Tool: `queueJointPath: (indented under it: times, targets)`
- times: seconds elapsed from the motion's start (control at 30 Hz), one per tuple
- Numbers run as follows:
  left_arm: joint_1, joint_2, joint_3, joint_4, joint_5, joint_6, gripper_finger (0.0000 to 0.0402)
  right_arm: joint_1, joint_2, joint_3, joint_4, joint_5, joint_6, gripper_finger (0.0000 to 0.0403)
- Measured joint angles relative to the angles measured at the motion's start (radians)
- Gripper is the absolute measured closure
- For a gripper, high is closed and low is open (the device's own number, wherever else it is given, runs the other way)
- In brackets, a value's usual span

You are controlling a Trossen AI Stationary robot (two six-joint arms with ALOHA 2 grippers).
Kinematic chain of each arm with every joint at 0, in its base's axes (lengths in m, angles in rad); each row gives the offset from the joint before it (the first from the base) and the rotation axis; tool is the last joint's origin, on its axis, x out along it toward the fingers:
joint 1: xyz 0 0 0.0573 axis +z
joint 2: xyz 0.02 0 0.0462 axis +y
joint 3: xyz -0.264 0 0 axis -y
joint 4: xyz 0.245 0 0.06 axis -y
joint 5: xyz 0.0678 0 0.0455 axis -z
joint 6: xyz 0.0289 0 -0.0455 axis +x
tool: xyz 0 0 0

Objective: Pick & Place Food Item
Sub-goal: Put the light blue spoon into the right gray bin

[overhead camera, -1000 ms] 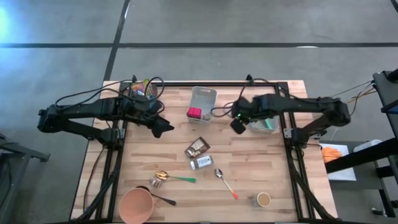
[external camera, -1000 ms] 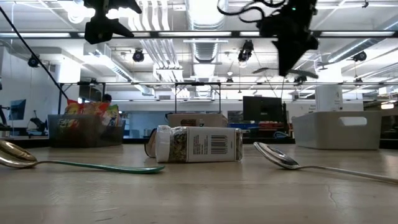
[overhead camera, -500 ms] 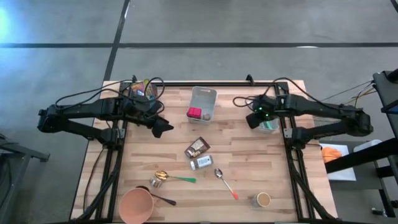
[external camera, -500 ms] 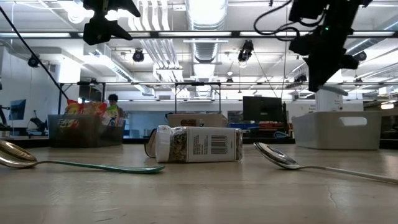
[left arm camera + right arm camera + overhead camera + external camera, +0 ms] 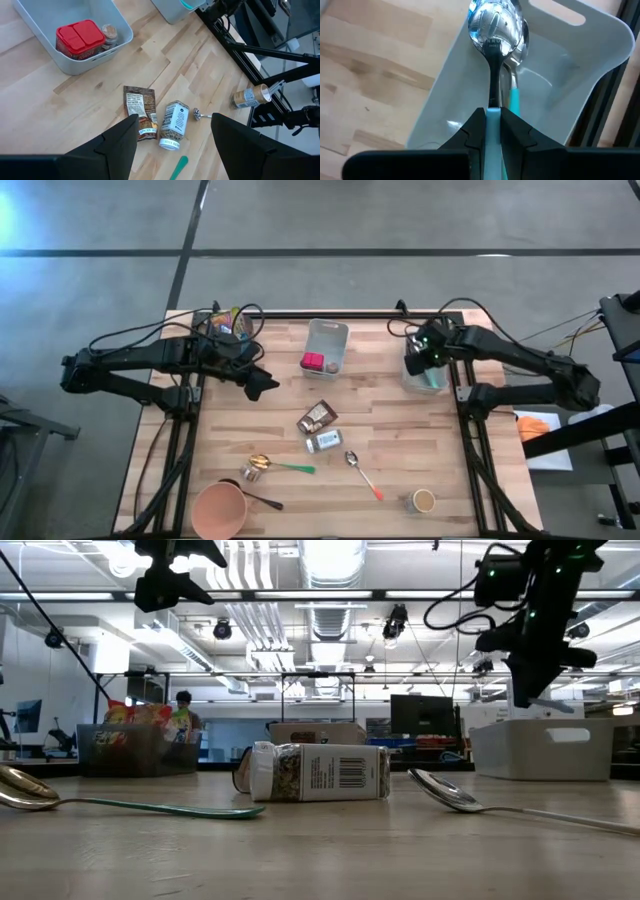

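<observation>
A brown snack packet and a small jar lie flat at the table's middle. A red-lidded tub sits in the grey bin at the far middle. My left gripper hangs open above the table's left part, high over these things. My right gripper is over the white bin at the far right, shut on a spoon with a pale blue handle. A second spoon with a teal handle lies in that bin. My right gripper pinches the spoon's pale blue handle between its two fingers, which lie along it. The fingers come from above, slanting steeply down. The spoon points away from the fingers, bowl end lowest, held over the white bin's inside.
A green-handled spoon, an orange-handled spoon, a terracotta cup and a small can lie toward the near edge. A box of snack bags stands at the far left. Bare wood shows between the packet and the white bin.
My right gripper has swung toward the table's right edge and sunk, carrying the spoon from near the grey bin to above the white bin, rolling as it went. It has stayed shut.
</observation>
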Motion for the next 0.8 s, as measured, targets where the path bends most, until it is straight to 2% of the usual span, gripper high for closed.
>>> queueJointPath:
  times: [0.23, 0.43, 0.8]
  targets:
    - [0.000, 0.000, 0.000, -0.004, 0.000, 0.000, 0.0149, -0.065, 0.110, -0.005, 0.003, -0.007, -0.129, 0.0375]
    - [0.000, 0.000, 0.000, -0.006, 0.000, 0.000, 0.0149, -0.071, 0.197, -0.008, 0.044, -0.010, -0.210, 0.0375]
    - [-0.001, 0.000, 0.000, -0.006, 0.000, -0.003, 0.0150, -0.095, 0.298, -0.024, 0.139, 0.000, -0.226, 0.0375]
